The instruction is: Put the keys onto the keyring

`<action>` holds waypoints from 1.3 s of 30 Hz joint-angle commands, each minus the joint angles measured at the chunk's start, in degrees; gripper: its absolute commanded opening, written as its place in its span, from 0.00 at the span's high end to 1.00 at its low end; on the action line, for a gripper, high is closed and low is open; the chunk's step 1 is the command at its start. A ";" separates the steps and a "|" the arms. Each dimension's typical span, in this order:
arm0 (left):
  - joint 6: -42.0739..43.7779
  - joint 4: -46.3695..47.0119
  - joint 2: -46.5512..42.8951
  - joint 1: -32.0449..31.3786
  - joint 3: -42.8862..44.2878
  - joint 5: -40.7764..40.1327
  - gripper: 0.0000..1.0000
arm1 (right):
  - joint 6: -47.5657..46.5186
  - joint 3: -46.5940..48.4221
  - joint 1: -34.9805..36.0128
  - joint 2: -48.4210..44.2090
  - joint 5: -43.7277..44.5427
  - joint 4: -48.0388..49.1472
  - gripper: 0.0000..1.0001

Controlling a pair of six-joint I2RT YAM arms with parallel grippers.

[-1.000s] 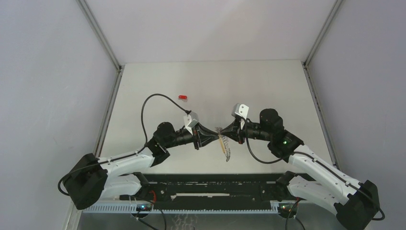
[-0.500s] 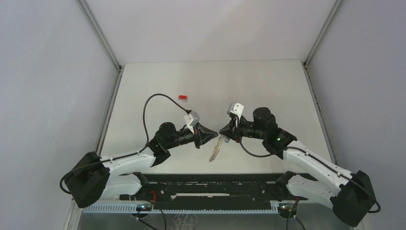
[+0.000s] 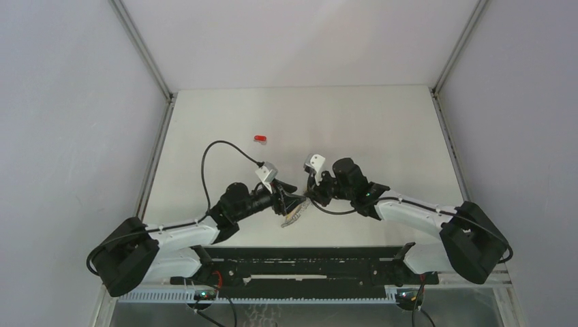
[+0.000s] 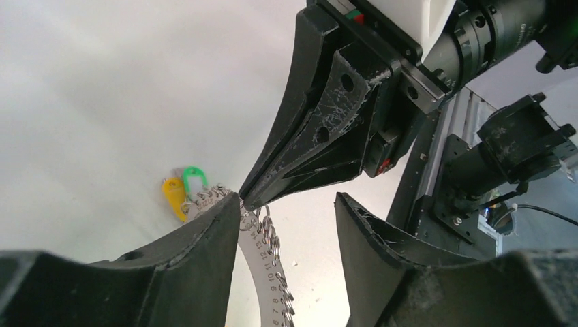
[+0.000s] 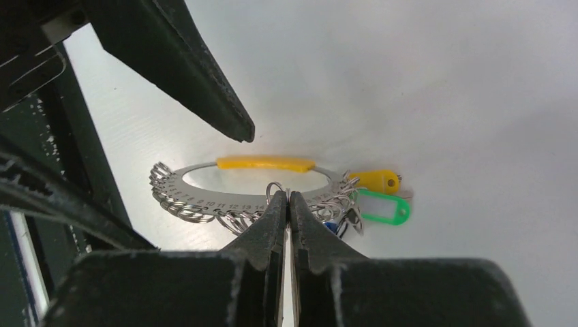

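The keyring [image 5: 198,197] is a flat numbered metal ring with a yellow band and several small wire loops along its rim. My right gripper [image 5: 286,197] is shut on one loop at that rim. A yellow key [image 5: 378,180], a green tag [image 5: 385,208] and a blue key [image 5: 330,227] hang on it. My left gripper [image 4: 287,201] stands open with the keyring [image 4: 262,266] beside its left finger, and I cannot tell whether they touch. A red key [image 3: 260,137] lies alone on the table, far from both grippers. From above, the keyring [image 3: 294,216] sits low between the two grippers.
The white table [image 3: 382,129] is walled by grey panels on the left, right and back. A black rail [image 3: 300,262] with the arm bases runs along the near edge. The left arm's black cable [image 3: 211,153] loops above the table.
My left gripper has opened and let go of the keyring. The right arm has swung left and down with the keyring, which now sits low near the table.
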 commanded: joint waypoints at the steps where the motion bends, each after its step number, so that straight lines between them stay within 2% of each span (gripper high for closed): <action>1: -4.42 2.00 1.56 0.07 -1.92 -3.45 0.41 | 2.68 0.42 1.33 1.70 4.26 6.82 1.00; 9: -6.51 5.32 7.04 -0.85 -3.33 -3.65 0.38 | 5.92 0.40 1.22 2.24 6.72 6.83 1.00; 19: -11.29 3.68 7.37 1.44 -1.87 -5.28 0.36 | 7.16 0.41 -1.95 5.03 5.58 -1.28 1.00; 31: -9.87 -6.54 4.86 3.16 0.47 -8.85 0.36 | 8.70 0.40 -2.51 5.59 5.00 -10.64 0.89; 39: -6.84 -12.21 5.07 3.81 3.27 -8.73 0.35 | 9.77 3.86 -5.06 3.87 5.13 -17.21 0.80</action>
